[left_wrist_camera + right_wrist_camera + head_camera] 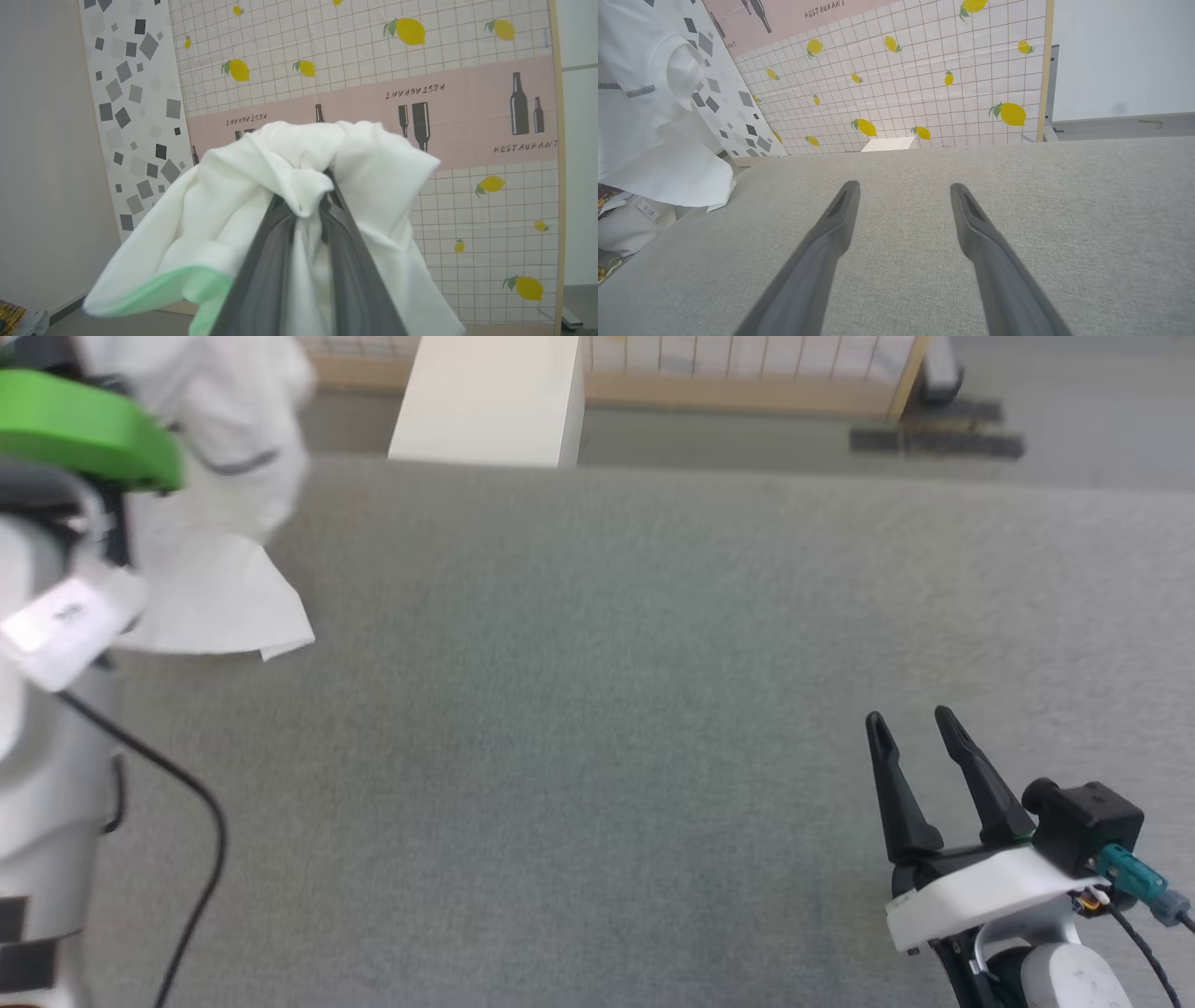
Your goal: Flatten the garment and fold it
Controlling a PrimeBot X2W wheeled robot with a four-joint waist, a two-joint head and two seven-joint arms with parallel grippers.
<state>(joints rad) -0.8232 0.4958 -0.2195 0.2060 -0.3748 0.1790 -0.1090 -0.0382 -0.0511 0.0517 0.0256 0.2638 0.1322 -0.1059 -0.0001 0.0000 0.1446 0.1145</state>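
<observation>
The shirt (219, 593) hangs in the upper left of the head view, its lower edge just over the left margin of the grey table (597, 709); in the right wrist view it drapes down the left side of the frame, hem near the table's edge.

Risks, as I judge them: the cloth is pinched as a bunch, several layers gathered together, so set down like this it would likely land in a heap rather than flat; the pinch sits near the fingertips, so a quick swing could pull the fabric free; since it hangs at the table's left edge, a slip could send it off the side; which part is held I cannot tell, so spreading may start from a poor corner.

The left claw (306, 198) is closed almost fully, jaws squeezing a knot of the shirt (224, 205) that billows up around both fingers; the right claw (910, 719) sits in the lower right of the head view, spread wide, holding nothing, its tips above bare table and well apart from the shirt.
</observation>
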